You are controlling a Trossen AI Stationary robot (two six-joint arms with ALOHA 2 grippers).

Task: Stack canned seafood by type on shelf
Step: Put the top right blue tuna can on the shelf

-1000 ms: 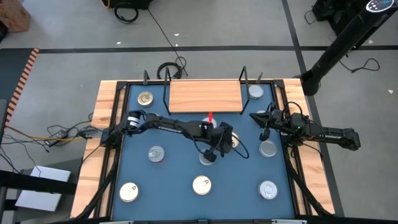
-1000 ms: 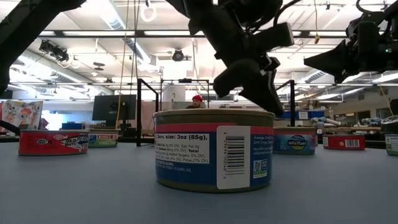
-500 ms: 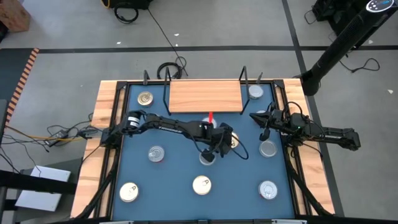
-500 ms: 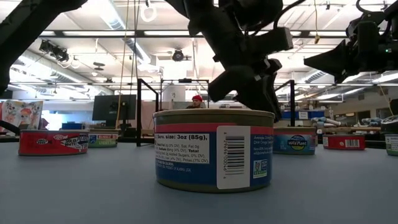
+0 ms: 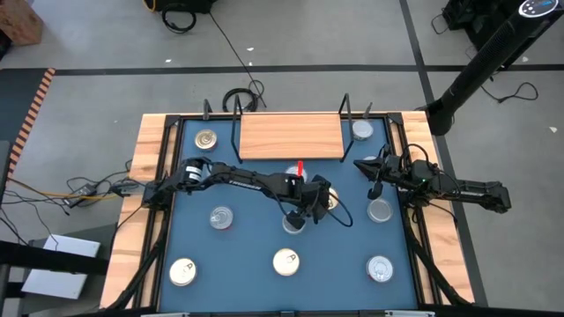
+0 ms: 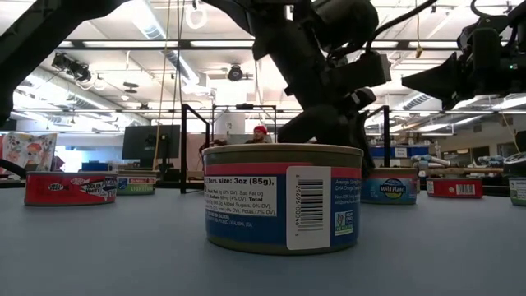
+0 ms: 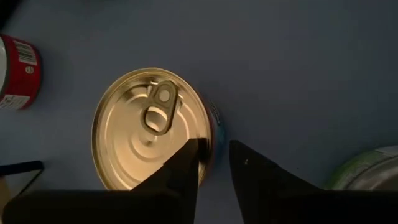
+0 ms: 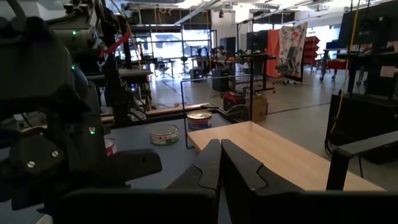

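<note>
Several round flat cans of seafood lie scattered on the blue table. The shelf [image 5: 291,135], a light-wood board with black wire ends, stands at the far edge with nothing on it. My left gripper [image 7: 214,152] is open over a gold-topped can [image 7: 152,127] at the table's middle [image 5: 293,223]. One finger stands over the lid's edge and the other outside the can's wall. My right gripper [image 8: 221,152] is shut and waits level at the table's right side [image 5: 368,167], holding nothing. My left gripper slants down with its fingers astride the gold-topped can's rim [image 7: 211,124]. I cannot tell whether either finger touches the can. The can rests flat on the table.
Other cans lie at the far left [image 5: 206,138], far right [image 5: 362,130], left [image 5: 221,217], right [image 5: 380,210] and along the near side [image 5: 183,271], [image 5: 285,261], [image 5: 380,269]. A red-sided can [image 7: 15,81] and a greenish one [image 7: 367,174] lie close to my left gripper.
My left gripper has sunk a little toward the gold-topped can at the table's middle. In the low view its fingers now show lower, behind the near can's top edge. The cans have kept still.
</note>
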